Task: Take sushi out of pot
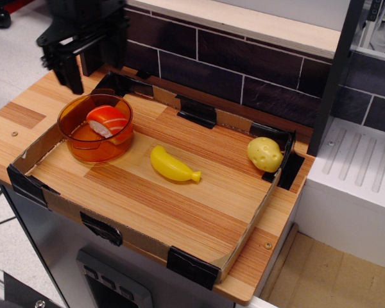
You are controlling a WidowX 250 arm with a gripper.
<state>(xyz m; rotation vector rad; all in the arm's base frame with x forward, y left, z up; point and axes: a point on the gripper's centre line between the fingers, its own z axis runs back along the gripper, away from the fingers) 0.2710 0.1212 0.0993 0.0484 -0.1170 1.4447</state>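
The sushi (107, 121), orange-red with white stripes on a white base, lies tilted inside the translucent orange pot (83, 149) at the left end of the tray. My black gripper (93, 72) hangs above and behind the pot, a little to its left. Its jaws stand apart and hold nothing. It is clear of the pot and the sushi.
A low cardboard tray wall (141, 239) with black corner clips rings the wooden work area. A yellow toy banana (173, 165) lies mid-tray and a yellow lumpy potato (264, 154) sits in the right back corner. A dark brick wall (244, 70) stands behind.
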